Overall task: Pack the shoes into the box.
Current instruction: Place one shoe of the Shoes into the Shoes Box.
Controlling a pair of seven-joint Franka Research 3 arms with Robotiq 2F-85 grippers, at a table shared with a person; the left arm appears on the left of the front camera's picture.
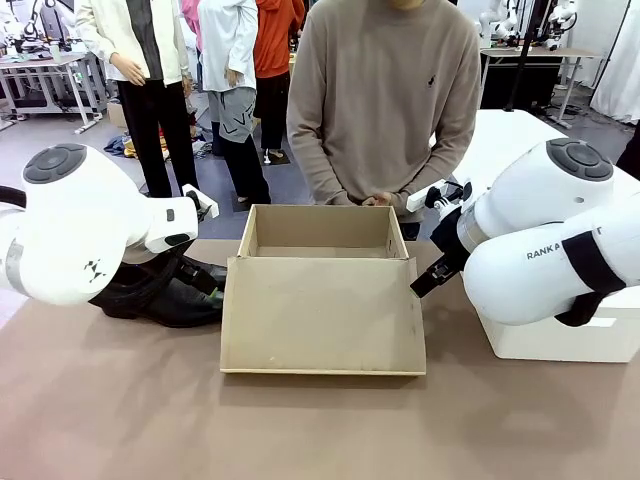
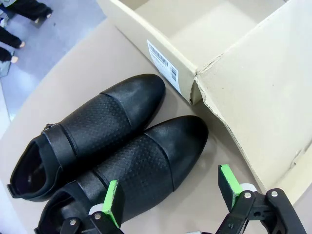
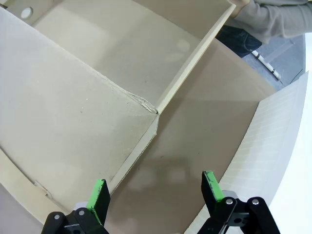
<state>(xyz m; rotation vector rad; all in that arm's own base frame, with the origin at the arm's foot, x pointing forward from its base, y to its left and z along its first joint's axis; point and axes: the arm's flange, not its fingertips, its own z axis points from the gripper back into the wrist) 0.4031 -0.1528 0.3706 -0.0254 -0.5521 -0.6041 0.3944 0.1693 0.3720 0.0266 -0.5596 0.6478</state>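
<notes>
The left arm (image 1: 70, 230) and right arm (image 1: 550, 240) have glossy white rounded housings with dark grey circular joint caps; the right arm carries black lettering and a black band, the left arm a small black emblem. The left tool (image 2: 170, 192) and right tool (image 3: 155, 190) are black linkages with silver pivot screws and green pads (image 2: 113, 201). The person (image 1: 385, 100) wears a taupe long-sleeved sweater with a small dark chest emblem.

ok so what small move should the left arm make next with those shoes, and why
Probably lower the left gripper onto the nearer glossy black leather dress shoe and close on it. Its green-padded jaws stand open above that shoe, and both shoes lie on the brown table beside the open tan cardboard shoebox.
</notes>
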